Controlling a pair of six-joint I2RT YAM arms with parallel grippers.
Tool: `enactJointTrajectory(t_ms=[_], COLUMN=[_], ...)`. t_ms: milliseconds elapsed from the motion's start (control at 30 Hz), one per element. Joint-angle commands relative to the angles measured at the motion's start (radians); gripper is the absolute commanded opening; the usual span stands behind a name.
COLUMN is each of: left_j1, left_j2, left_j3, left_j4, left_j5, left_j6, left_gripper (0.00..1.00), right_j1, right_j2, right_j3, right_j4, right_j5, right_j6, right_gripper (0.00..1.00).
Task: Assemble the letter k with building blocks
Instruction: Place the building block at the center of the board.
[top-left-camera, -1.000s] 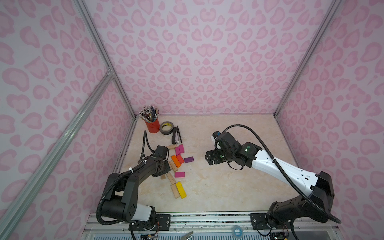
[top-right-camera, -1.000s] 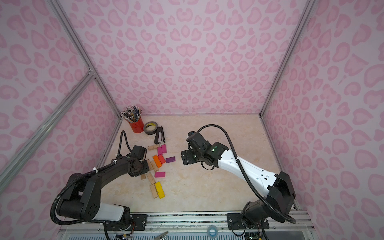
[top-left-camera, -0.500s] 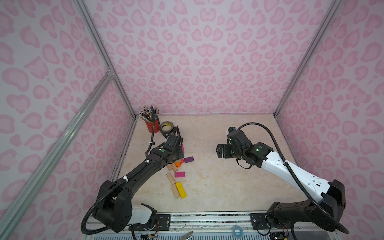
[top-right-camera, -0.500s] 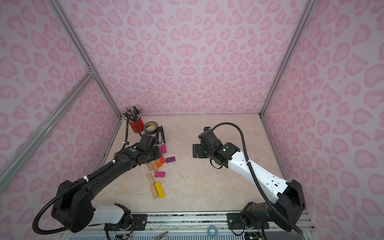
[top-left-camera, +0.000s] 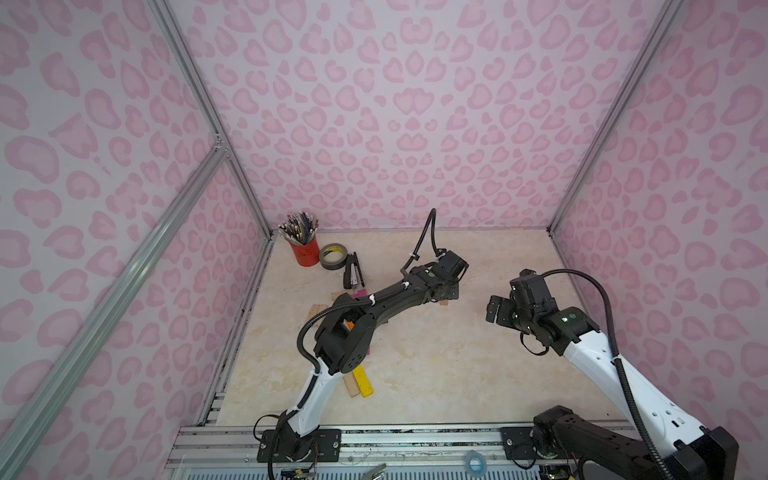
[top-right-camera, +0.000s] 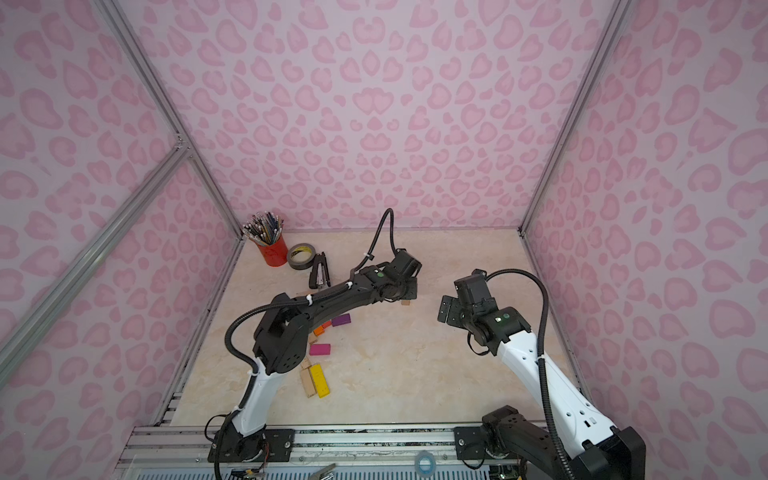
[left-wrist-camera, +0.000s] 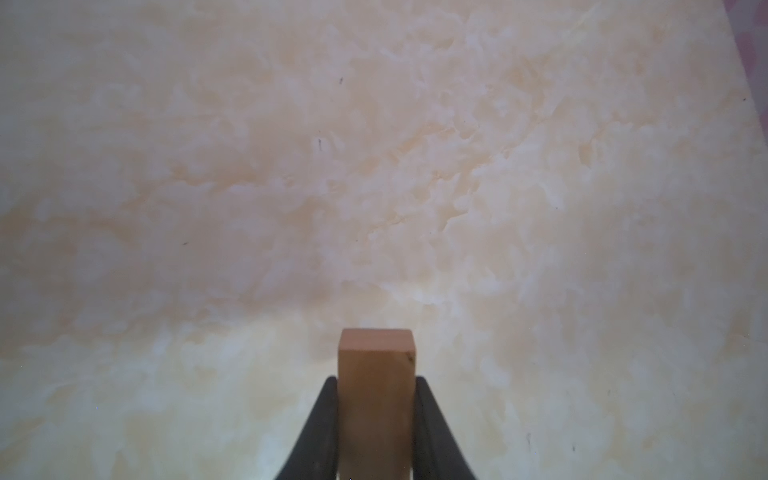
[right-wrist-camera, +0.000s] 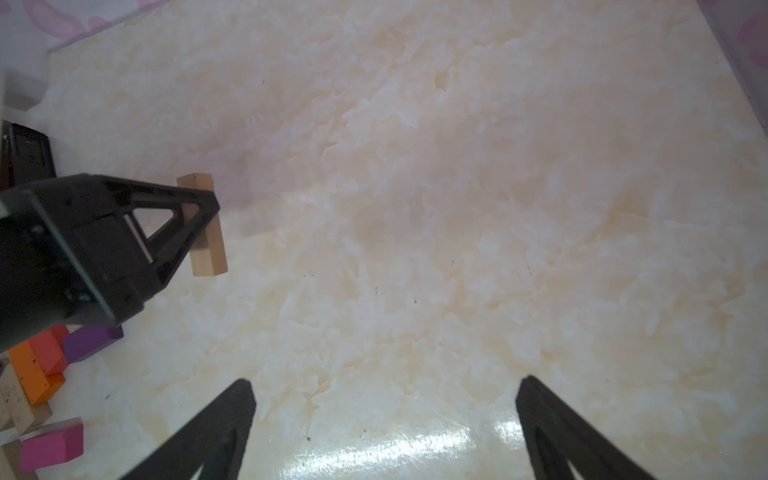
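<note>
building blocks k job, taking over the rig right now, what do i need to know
Left gripper: shut on a plain wood block, held over bare table.
Right gripper: open, empty.
Other blocks: loose pile beside and under the left arm, including a purple block, magenta block and yellow block.
Done: one block picked up; no K shape laid yet.
Left: place this block, then build the whole K.

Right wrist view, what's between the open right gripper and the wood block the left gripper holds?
Nothing: only bare table between the right gripper and the wood block in the left gripper, as the right wrist view shows.
</note>
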Motion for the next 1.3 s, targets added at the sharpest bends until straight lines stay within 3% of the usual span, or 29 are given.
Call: enactJointTrajectory(t_ms=[0, 233, 367, 500, 700, 900, 1000, 1267], left_j1=[-0.017, -0.034, -0.036, -0.037, -0.037, -0.030, -0.014, 0.100], left_j2=[0.101, 0.255, 0.277, 0.269, 0.217, 0.101, -0.045, -0.570], left_j3=[0.127, 0.285, 0.297, 0.297, 0.297, 0.272, 0.144, -0.432], left_j4=[-0.093, -0.153, -0.157, -0.156, -0.151, -0.134, -0.057, 0.253], left_j5=[0.002, 0.014, 0.025, 0.022, 0.021, 0.017, 0.027, 0.098], left_j6=[0.036, 0.046, 0.051, 0.061, 0.070, 0.084, 0.088, 0.090], left_gripper=[0.11, 0.13, 0.23, 0.35, 0.44, 0.44, 0.44, 0.44], right_j1=[-0.015, -0.027, -0.029, -0.028, -0.030, -0.030, -0.030, -0.014], right_j2=[-0.034, -0.057, -0.055, -0.047, -0.028, -0.011, 0.005, 0.148], right_j3=[-0.025, -0.045, -0.048, -0.041, -0.023, -0.004, 0.008, 0.058], right_j4=[-0.043, -0.065, -0.066, -0.067, -0.066, -0.066, -0.056, 0.003], right_j5=[0.015, 0.014, 0.012, 0.012, 0.008, 0.005, -0.010, -0.095], right_j6=[-0.008, -0.002, 0.004, 0.003, -0.002, -0.001, -0.003, -0.019], right_gripper=[1.00, 1.00, 1.00, 1.00, 1.00, 1.00, 0.99, 0.94])
